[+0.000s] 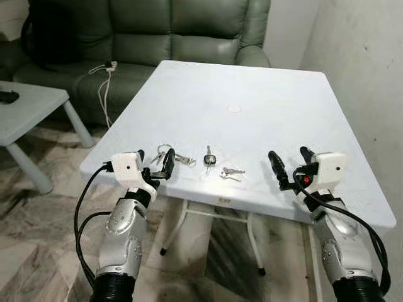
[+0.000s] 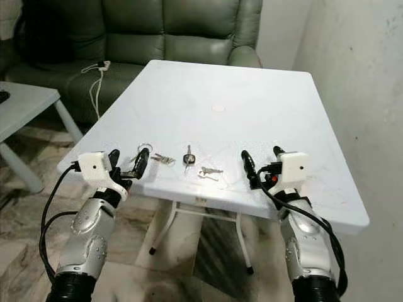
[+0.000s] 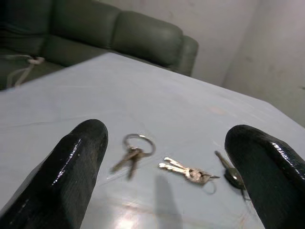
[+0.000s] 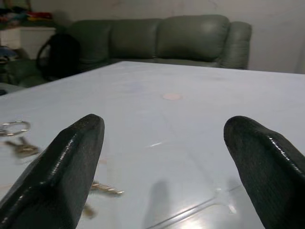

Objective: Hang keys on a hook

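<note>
On the near edge of the white table point(image 1: 252, 82) lie four sets of keys in a row. Furthest to the robot's left is a ring of keys point(image 1: 165, 151) with a second small bunch point(image 1: 185, 160) beside it. Next comes a black-headed key point(image 1: 208, 158), lying apart, pointing away from the robot. To its right lie two small silver keys point(image 1: 231, 173).

The left gripper point(image 1: 155, 162) hovers at the table's front left corner, its two black fingers spread apart and empty; one fingertip point(image 1: 168, 162) sits just beside the ring of keys. From the left wrist view, the ring point(image 3: 138, 143) and the small bunch point(image 3: 187, 171) lie on the tabletop between the two fingers.

The right gripper point(image 1: 291, 163) is raised over the table's front right part, well apart from the keys, its fingers also wide open and holding nothing.

Behind the table stands a dark green sofa point(image 1: 182, 31), with a white cable point(image 1: 104, 82) trailing over its seat. A low grey side table point(image 1: 31, 104) stands to the left, on a marbled floor point(image 1: 38, 239).
</note>
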Robot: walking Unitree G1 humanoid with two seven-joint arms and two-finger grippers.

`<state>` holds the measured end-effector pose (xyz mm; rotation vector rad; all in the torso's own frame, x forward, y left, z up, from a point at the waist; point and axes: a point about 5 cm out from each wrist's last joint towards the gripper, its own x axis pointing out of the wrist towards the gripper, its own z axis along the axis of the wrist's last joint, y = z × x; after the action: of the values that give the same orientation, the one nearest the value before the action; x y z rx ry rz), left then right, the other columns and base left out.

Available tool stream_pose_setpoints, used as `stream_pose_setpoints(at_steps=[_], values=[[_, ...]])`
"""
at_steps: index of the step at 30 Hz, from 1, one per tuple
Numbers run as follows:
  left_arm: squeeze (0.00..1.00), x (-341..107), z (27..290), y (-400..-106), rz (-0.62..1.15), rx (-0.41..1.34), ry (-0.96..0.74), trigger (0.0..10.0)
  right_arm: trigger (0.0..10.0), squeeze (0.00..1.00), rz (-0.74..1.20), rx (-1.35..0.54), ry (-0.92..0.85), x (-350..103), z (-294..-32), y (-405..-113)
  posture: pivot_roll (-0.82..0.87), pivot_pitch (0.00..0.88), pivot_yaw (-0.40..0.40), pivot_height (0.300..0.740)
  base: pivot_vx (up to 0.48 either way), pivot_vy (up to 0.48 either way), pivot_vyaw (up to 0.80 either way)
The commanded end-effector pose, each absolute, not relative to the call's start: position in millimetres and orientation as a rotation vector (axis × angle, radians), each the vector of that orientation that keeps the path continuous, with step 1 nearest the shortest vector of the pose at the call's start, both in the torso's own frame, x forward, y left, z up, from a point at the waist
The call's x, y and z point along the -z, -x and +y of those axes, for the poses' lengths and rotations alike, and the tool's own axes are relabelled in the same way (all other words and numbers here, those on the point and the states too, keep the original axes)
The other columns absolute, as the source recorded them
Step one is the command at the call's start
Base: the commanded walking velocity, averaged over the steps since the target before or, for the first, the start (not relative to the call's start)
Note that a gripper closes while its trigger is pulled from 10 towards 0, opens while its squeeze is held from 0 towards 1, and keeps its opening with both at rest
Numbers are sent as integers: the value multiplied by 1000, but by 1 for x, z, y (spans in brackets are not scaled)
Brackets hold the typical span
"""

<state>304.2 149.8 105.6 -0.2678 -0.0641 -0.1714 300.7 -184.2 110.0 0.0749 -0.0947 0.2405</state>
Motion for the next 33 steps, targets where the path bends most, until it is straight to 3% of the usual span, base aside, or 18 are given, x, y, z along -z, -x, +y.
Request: stream_pose_setpoints(at_steps=[1,17,33], values=[[0,-108,150,-305,-68,176,265,10000,10000,0,-117,-246,-69,-116,-184,-302,-47,0,-35,740,0,0,0],[0,-107,151,-304,-60,171,269,10000,10000,0,-111,-246,-70,-116,-184,-300,-44,0,-36,740,0,288,0],[0,-107,152,-304,-59,166,267,10000,10000,0,-108,-244,-72,-116,-184,-300,-44,0,-39,740,0,408,0]])
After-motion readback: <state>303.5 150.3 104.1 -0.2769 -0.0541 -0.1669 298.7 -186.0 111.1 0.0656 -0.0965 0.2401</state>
